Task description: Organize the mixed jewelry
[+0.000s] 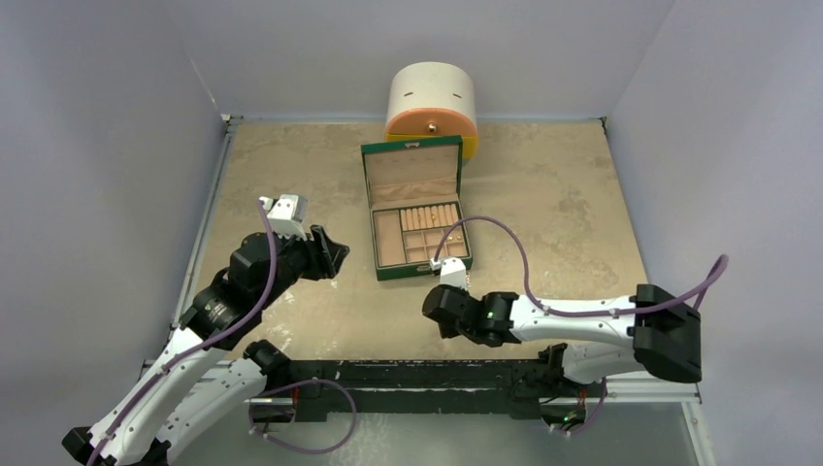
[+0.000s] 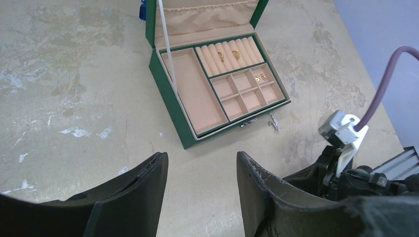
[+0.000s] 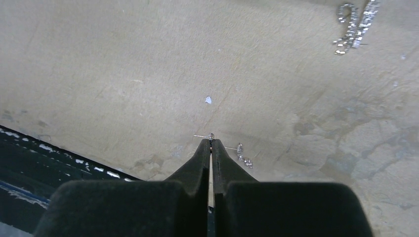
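Right pincer, a black two-finger gripper, is clenched tip to tip low over the table. A tiny clear stud on a thin pin sits at its very tips; whether it is pinched cannot be told. Left pincer is released, its black fingers wide apart with nothing between them, above bare table to the left of the box. Pale grey-lilac walls close the scene on three sides. The mottled tan, stone-patterned tabletop carries worn whitish patches. A white cylindrical container with an orange drawer stands at the far edge, just behind the box. The green hinged box with tan padded compartments lies open at centre, its lid raised. Small gold rings sit in its padded rolls, and a gold piece lies in a small right-hand cell. Silvery sparkling pieces lie loose on the table just before the box's front edge. A second small stud lies beside the right fingertips.
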`<control>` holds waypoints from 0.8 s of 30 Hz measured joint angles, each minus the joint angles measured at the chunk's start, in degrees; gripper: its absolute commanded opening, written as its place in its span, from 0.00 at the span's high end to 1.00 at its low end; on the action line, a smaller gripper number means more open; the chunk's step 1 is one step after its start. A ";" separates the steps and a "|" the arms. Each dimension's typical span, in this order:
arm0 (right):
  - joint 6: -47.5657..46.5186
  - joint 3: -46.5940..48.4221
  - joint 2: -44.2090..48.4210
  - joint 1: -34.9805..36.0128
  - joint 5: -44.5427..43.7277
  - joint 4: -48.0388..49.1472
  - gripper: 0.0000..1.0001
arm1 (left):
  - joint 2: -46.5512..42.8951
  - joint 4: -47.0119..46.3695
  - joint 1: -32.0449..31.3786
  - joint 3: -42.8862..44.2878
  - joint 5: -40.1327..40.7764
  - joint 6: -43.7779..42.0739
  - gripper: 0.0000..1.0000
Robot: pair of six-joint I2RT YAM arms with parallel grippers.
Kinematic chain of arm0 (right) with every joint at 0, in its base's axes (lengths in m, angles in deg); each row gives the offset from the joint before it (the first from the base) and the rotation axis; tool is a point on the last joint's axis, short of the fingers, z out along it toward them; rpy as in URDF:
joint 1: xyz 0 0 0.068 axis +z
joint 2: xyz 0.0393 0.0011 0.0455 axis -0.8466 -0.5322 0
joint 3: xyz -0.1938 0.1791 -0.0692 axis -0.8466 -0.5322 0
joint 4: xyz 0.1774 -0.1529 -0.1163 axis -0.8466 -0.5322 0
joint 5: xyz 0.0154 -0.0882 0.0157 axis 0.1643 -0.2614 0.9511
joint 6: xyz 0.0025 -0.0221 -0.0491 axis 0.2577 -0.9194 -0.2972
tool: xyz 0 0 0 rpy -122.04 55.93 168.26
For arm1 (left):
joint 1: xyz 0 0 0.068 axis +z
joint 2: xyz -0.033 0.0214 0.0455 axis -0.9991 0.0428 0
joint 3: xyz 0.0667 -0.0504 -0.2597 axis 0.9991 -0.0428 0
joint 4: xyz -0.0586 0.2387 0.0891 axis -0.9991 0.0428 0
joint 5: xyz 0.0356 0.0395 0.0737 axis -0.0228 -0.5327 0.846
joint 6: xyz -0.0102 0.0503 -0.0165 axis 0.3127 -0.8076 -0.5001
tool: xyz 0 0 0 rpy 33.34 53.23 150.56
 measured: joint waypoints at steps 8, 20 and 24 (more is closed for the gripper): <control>2.03 2.86 6.80 0.00 -5.40 -6.51 1.00 | -0.09 0.00 0.00 0.00 -0.02 0.00 0.47; -3.30 11.93 5.18 -1.73 -13.22 -10.88 1.00 | -0.09 0.00 0.00 0.00 -0.02 0.00 0.47; -7.65 15.39 2.71 -5.01 -13.31 -9.73 1.00 | -0.11 0.00 0.00 0.00 -0.02 0.00 0.47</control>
